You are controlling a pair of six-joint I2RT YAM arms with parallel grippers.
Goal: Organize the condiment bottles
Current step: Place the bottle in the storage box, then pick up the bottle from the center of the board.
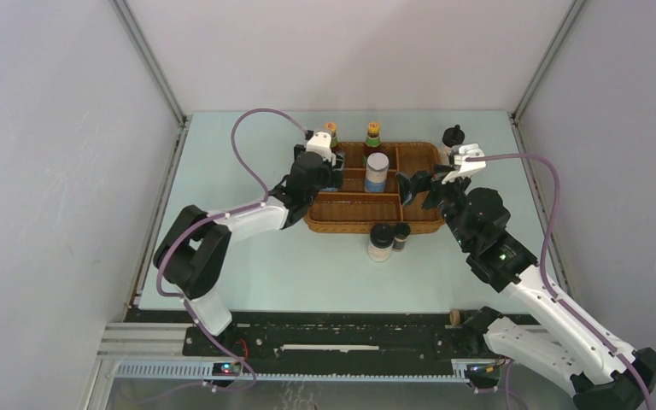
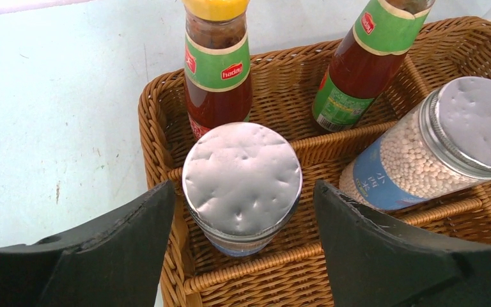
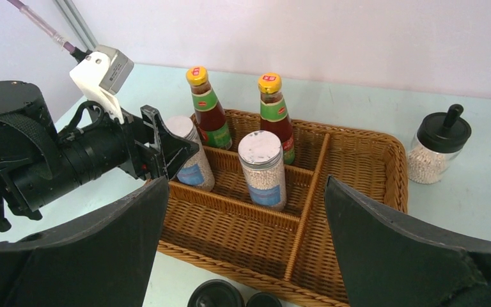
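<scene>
**Tray.** Wicker tray (image 1: 352,226) at mid-table (image 1: 265,273), split into rows on its left and a section on its right.

**Back row.** Two sauce bottles (image 3: 208,112) (image 3: 276,110) stand upright side by side, with yellow caps and green labels.

**Middle row.** Two silver-topped shakers stand upright and apart: the left shaker (image 2: 241,176) at the tray's left wall, the right shaker (image 3: 263,169) just left of the long divider.

**Left gripper** (image 2: 241,192). Open. Its fingers (image 2: 115,249) flank the left shaker, one on each side. A strip of wicker shows between each finger and the shaker, so there is no contact.

**Right gripper** (image 3: 244,185). Open wide and holding nothing. It hangs over the tray's right section, pointing toward the shakers.

**Outside the tray.**
- One black-capped bottle (image 1: 453,137) stands on the table near the tray's far right corner.
- A second black-capped bottle (image 1: 380,242) stands on the table just in front of the tray's near rim.
- A smaller dark item (image 1: 401,235) stands beside the second one. It is probably a tiny dark bottle, though it is too small in the top view to be sure.
</scene>
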